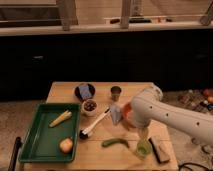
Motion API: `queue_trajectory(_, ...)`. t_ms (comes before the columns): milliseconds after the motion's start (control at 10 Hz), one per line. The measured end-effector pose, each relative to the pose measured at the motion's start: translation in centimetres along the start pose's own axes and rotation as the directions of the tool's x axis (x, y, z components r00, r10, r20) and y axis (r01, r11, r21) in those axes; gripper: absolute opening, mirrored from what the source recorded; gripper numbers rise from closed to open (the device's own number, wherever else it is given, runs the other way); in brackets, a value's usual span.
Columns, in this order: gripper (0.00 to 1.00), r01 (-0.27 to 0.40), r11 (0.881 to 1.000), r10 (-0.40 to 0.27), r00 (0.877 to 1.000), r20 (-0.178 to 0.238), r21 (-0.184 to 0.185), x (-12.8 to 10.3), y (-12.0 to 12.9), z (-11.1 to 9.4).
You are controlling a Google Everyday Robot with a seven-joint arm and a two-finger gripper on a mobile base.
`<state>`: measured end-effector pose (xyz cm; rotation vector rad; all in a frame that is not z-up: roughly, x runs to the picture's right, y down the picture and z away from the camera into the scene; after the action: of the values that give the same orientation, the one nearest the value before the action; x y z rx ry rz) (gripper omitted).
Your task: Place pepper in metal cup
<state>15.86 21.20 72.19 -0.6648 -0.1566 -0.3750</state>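
Observation:
The green pepper [114, 143] lies on the wooden table [65, 91] near its front edge, just left of a round light-green object [144, 149]. The metal cup [116, 92] stands upright at the back middle of the table. My white arm [165, 116] reaches in from the right and bends over the orange-red bowl [124, 111]. My gripper [143, 134] hangs below the bend, just above the light-green object and a short way right of the pepper. It touches neither the pepper nor the cup.
A green tray [30, 147] at the left holds a pale yellow vegetable [60, 118] and a round yellowish fruit [65, 145]. A dark bowl [84, 92], a small white bowl [90, 106], a white-handled scoop [95, 126] and a dark block [160, 149] share the table.

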Motion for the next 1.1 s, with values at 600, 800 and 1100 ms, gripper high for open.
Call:
queue_trajectory(600,0.80,-0.089,0.996,0.092,0.986,0.143,-0.027,-4.3,0.8,1.0)
queue_trajectory(800,0.80,-0.130,0.991,0.133,0.972,0.194,-0.030,-4.7,1.1,1.7)
queue_trajectory(1100,0.80,-0.171,0.985,0.168,0.955,0.246,-0.009,-5.7,0.7,2.8)
